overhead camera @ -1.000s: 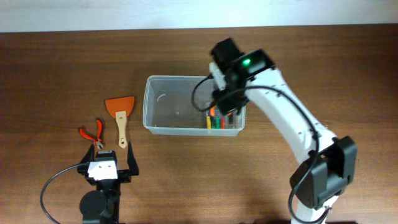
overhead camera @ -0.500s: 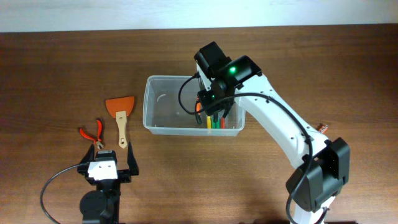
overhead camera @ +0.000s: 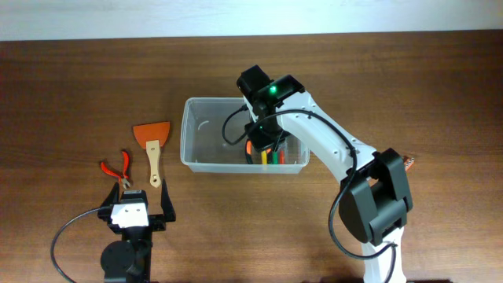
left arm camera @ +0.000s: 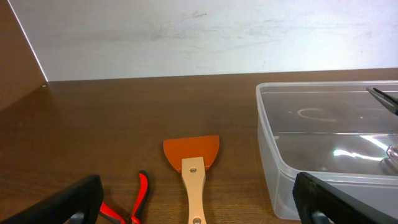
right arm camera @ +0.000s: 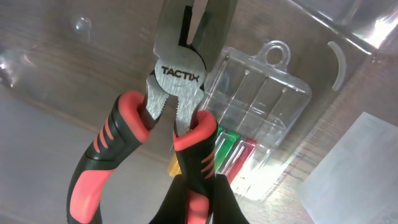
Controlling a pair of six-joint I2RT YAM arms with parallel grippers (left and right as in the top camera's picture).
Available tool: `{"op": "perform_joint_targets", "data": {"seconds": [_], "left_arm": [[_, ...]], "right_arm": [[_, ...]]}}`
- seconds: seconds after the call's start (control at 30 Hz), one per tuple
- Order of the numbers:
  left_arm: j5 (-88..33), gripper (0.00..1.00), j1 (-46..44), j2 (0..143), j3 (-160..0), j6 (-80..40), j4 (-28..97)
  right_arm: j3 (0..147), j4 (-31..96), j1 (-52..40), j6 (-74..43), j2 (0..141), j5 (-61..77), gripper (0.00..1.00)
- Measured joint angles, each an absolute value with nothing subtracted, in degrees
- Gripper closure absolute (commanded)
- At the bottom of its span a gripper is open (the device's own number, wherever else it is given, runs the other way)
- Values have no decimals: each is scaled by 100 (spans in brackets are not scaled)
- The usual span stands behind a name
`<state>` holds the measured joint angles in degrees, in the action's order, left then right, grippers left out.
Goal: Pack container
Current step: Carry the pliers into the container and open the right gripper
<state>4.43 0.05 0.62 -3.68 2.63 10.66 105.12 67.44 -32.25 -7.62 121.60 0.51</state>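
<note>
The left gripper (overhead camera: 135,207) hangs spread wide, and in its wrist view the small red pliers (overhead camera: 116,170) are cut off at the bottom edge, beside the orange scraper (overhead camera: 152,135). Right of these, the container (overhead camera: 206,134) sits mid-table (overhead camera: 409,79) with a clear bit case (right arm camera: 258,87) on its floor. The right gripper (overhead camera: 261,145) reaches inside it, clenched on the red-and-black pliers (right arm camera: 180,74), its fingers largely out of frame.

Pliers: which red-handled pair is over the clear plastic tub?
The larger red-and-black TACTIX pliers in the right gripper; the small red pliers lie on the table by the orange scraper.
</note>
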Motion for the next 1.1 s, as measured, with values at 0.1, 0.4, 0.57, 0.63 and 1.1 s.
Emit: {"op": "perform_joint_targets", "data": {"seconds": [0.1,0.4,0.57,0.63,1.1], "left_arm": [[445,1,5,62,-368,263,1066],[443,1,5,62,-368,263,1066],[443,1,5,62,-368,263,1066],[443,1,5,62,-368,263,1066],[443,1,5,62,-368,263,1066]], "right_arm": [[10512,6737,-3225,-757,12202,51,96],[10512,6615,-3225,-755,12307,75,67],[10512,6504,-3225,-775,12307,97,62],[10512,6477,-3225,-773,12307,97,59],[11019,7196,-3144,-777,12309,93,55]]}}
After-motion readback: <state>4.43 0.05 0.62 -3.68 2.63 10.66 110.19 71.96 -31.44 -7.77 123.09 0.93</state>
